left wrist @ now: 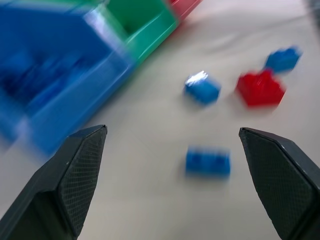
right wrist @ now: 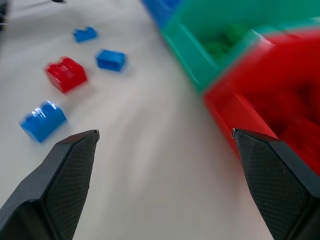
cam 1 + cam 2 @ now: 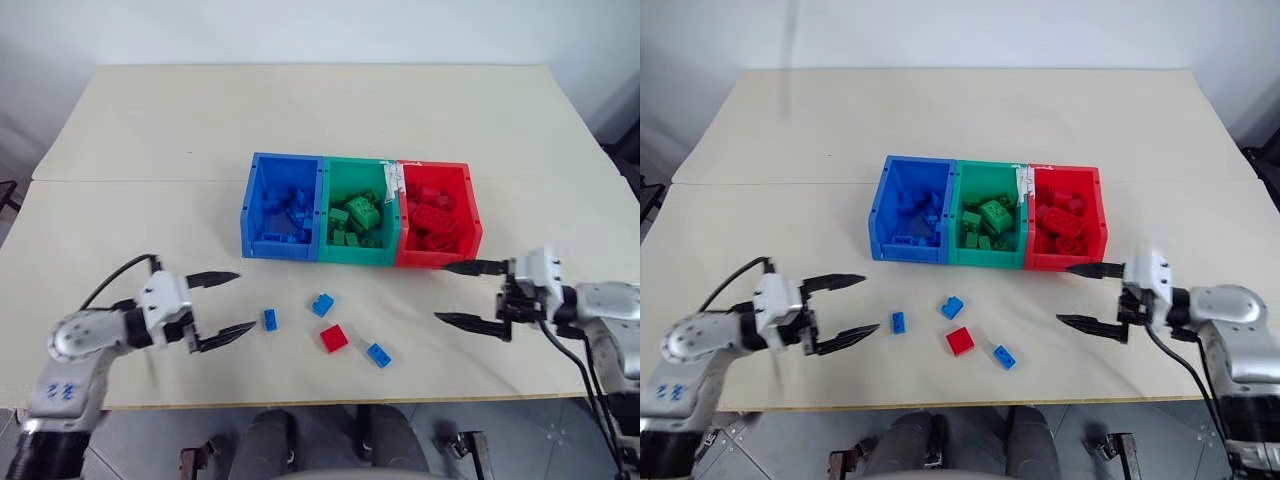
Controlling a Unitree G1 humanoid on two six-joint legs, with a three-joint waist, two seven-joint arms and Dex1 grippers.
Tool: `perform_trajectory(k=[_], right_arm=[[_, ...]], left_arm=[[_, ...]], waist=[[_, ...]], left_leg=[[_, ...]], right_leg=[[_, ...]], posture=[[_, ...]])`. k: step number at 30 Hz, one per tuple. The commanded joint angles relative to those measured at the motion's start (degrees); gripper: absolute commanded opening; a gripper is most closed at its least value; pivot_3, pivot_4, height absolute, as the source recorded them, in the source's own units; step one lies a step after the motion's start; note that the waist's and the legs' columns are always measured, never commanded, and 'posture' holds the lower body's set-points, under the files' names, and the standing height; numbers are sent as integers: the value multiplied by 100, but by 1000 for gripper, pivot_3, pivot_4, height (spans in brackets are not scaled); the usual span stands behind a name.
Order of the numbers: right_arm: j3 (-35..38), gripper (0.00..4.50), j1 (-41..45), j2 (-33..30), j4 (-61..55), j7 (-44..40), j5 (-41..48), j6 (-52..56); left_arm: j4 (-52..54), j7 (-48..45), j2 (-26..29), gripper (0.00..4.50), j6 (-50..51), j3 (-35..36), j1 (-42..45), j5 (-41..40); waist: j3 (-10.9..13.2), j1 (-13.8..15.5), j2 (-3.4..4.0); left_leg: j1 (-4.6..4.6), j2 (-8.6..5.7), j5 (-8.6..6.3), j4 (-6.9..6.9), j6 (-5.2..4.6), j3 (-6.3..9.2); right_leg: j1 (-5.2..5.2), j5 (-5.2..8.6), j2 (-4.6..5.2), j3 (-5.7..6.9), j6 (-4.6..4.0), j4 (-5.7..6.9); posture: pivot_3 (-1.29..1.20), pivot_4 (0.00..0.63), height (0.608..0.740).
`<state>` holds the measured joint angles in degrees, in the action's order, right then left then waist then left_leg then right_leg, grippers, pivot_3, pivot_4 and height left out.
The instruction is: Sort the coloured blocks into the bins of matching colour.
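Left arm nearest a loose blue brick

Left gripper [image 3: 218, 307], jaws apart and empty, has the blue brick [image 3: 270, 319] at its three o'clock; right gripper [image 3: 468, 293], also apart, sits farther off.

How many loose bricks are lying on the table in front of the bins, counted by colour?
Blue bricks: 3, one nearest the left tool, one nearer the bins, one nearest the table's front edge
Red bricks: 1
Total: 4 loose bricks
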<state>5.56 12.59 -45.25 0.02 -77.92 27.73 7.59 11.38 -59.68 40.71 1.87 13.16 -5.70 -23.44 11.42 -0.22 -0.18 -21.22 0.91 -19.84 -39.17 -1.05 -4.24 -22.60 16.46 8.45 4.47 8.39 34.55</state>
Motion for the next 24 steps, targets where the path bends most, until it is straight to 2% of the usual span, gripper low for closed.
perform_trajectory(k=[1, 12, 18, 24], right_arm=[[-424, 4454, 282, 54, -425, -65, 48, 408], [-1799, 4454, 755, 396, -961, -170, -500, 616], [-2067, 4454, 492, 211, -1076, -422, -797, 238], [-2225, 4454, 406, 304, -606, -464, -1129, -332]], left_arm=[[470, 74, 0, 4500, -60, 321, -506, -135], [1371, 388, -190, 4500, 108, 230, -1289, -179], [1596, 488, -209, 4500, 245, 186, -1417, -248], [1736, 420, -84, 4500, 458, 87, -1229, -355]], waist=[[0, 3, 0], [0, 0, 0], [0, 18, -1], [-1, 7, -2]], left_leg=[[-1, 0, -2, 0, 0, 1], [-7, 1, -9, 1, 7, 17], [-8, -5, -9, 1, 2, 15], [-7, -7, -10, 1, -1, 12]], right_leg=[[0, 0, 1, 1, 0, -4], [1, 2, 4, 17, -4, -32], [3, 2, 4, 18, -4, -13], [4, 2, 4, 19, -4, -12]], posture=[[0, 150, 740], [0, 150, 740], [0, 150, 740], [0, 150, 740]])
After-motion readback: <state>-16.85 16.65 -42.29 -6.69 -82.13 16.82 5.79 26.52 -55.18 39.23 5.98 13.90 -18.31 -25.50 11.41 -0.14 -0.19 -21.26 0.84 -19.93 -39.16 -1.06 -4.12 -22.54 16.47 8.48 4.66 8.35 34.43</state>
